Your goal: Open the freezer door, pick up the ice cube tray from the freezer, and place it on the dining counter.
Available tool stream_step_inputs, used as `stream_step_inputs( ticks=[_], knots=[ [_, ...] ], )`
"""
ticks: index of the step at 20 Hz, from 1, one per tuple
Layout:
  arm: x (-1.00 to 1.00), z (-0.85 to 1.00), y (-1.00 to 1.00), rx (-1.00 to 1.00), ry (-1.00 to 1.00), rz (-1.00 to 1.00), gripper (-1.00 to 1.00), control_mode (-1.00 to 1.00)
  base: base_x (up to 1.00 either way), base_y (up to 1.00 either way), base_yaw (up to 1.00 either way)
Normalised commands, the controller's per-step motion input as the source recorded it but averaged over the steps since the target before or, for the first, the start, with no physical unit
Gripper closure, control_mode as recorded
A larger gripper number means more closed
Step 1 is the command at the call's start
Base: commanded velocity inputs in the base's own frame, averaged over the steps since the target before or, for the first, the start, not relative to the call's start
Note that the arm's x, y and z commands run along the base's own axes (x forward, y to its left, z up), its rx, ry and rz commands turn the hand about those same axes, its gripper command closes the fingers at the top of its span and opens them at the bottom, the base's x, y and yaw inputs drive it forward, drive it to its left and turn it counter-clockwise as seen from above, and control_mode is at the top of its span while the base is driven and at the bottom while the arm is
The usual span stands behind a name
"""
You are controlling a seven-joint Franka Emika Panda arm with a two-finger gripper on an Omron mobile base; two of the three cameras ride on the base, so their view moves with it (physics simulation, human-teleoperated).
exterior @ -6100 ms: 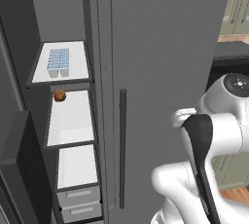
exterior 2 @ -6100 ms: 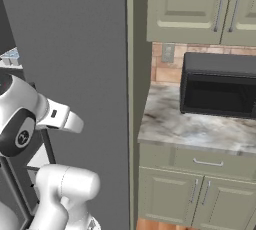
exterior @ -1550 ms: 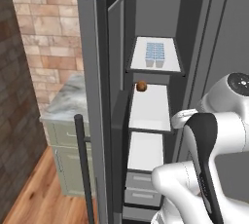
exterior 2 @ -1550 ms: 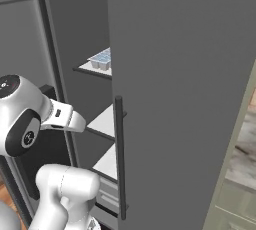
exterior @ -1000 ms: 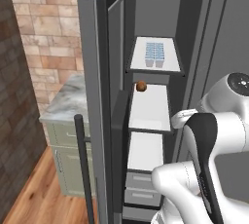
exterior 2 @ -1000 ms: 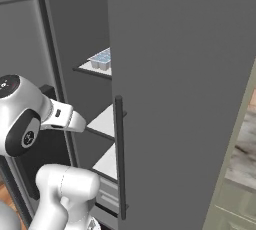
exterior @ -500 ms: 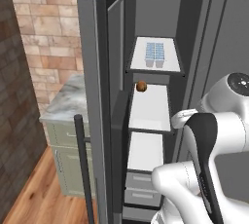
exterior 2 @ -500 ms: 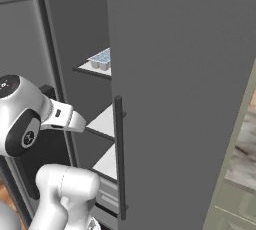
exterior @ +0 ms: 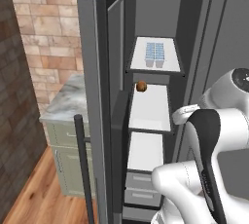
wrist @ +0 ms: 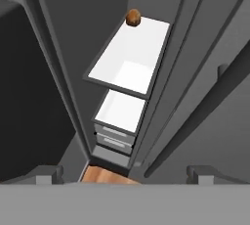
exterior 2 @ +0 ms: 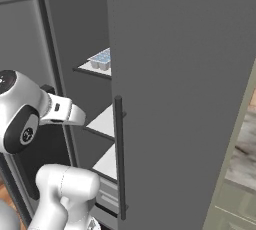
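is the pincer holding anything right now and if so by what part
Nothing is held. The pincer is open with nothing between its tips, facing the freezer shelves. The ice tray sits on the top shelf.

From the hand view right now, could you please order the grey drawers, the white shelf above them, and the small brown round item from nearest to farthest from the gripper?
1. Grey drawers, lowest in the freezer, just above the open gripper.
2. White shelf, directly over the drawers.
3. Small brown round item, at the back of the higher shelf.

The white arm [exterior: 209, 140] stands folded upright, elbow high, and its gripper [wrist: 124, 172] points forward and slightly down, toward the freezer, with jaws spread wide, holding nothing.
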Motion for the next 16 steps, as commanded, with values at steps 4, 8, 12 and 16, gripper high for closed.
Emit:
stream_step_inputs(
  ticks=[4, 8, 12, 16],
  knots=[
    [0.00, 0.54, 0.01, -0.11, -0.06, 0.14, -1.00, -1.00, 0.00, 0.00, 0.00],
    [0.00, 0.54, 0.03, -0.20, -0.05, 0.17, -1.00, -1.00, 0.00, 0.00, 0.00],
    [0.00, 0.42, 0.03, -0.28, -0.06, 0.15, -1.00, -1.00, 0.00, 0.00, 0.00],
    [0.00, 0.28, 0.00, -0.31, -0.02, 0.15, -1.00, -1.00, 0.00, 0.00, 0.00]
  ],
)
